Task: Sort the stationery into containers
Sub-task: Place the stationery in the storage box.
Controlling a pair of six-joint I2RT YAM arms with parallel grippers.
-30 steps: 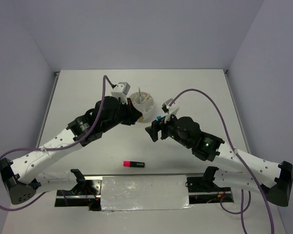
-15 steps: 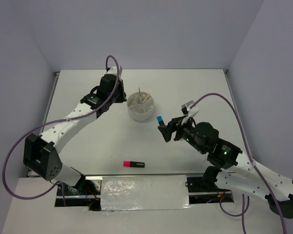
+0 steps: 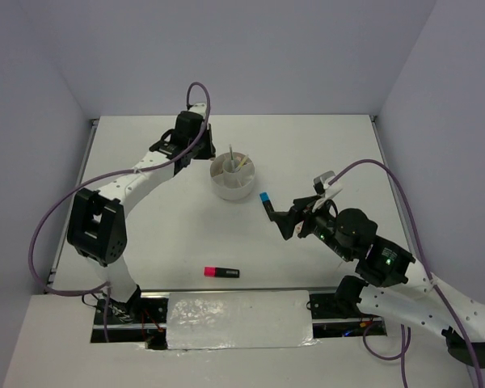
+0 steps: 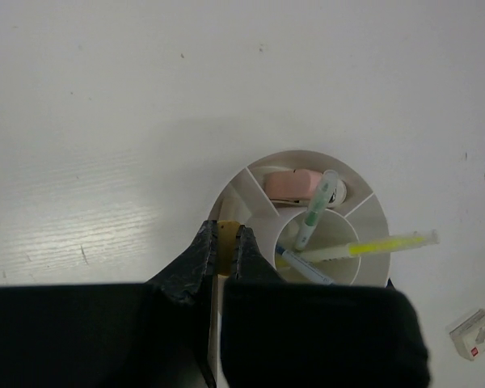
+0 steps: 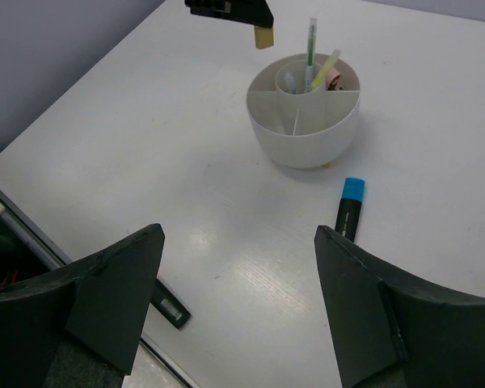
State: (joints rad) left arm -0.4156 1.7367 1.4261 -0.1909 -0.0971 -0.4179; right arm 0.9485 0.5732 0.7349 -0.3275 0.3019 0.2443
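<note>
The round white divided cup (image 3: 233,179) stands at the table's middle back, with thin pens and a yellow stick (image 4: 388,242) in its centre and a pink eraser (image 4: 292,184) in one compartment. My left gripper (image 3: 204,153) is shut on a small yellowish piece (image 4: 225,236) and hovers over the cup's left rim (image 4: 226,194). The blue-and-black highlighter (image 3: 264,200) lies just right of the cup. The pink-and-black highlighter (image 3: 221,272) lies near the front edge. My right gripper (image 5: 238,275) is open and empty, near side of the blue highlighter (image 5: 350,210).
A small white block (image 4: 475,334) lies on the table beside the cup. The right wrist view shows the cup (image 5: 303,113), the left gripper's yellowish piece (image 5: 263,37) above it, and the table's front edge at lower left (image 5: 32,226).
My left gripper has swung from the cup's near side to its far left side. My right gripper has drawn back to the right, away from the blue highlighter, which stays on the table.
</note>
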